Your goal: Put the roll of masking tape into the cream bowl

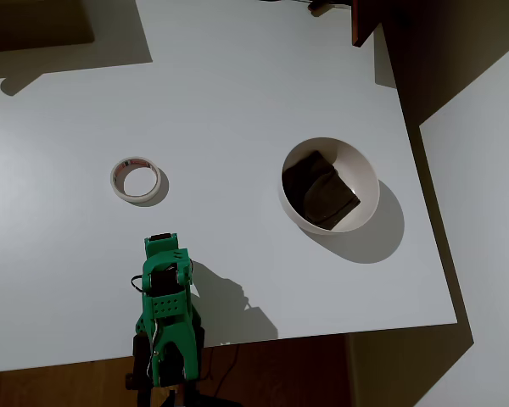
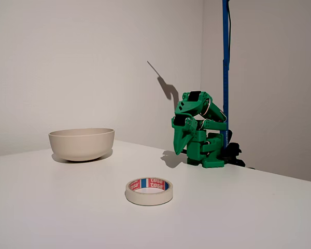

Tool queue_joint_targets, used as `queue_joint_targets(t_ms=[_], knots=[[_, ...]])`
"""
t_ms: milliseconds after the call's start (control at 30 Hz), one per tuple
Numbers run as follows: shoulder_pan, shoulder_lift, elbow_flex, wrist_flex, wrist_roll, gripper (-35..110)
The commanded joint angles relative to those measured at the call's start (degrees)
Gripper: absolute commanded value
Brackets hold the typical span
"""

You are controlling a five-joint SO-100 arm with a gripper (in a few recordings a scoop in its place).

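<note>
In the overhead view we see the roll of masking tape (image 1: 137, 180) lying flat, left of centre on the white table (image 1: 237, 102), well apart from the cream bowl (image 1: 330, 185) near the right edge. Our folded green gripper (image 2: 182, 148) points down with narrow jaws, holding nothing.

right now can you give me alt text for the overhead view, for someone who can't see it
A white table holds a roll of masking tape lying flat at left and a cream bowl with a dark brown cloth inside at right. A folded green robot arm sits at the near edge, just below the tape.
</note>
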Motion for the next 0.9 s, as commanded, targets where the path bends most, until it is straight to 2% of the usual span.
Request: queue_joint_targets(t_ms=[0, 200, 867], knots=[[-1.23, 0.53, 0.18, -0.18, 0.44, -8], [2.11, 0.53, 0.18, -0.18, 1.58, -8], [1.32, 0.53, 0.09, -0.70, 0.35, -8]])
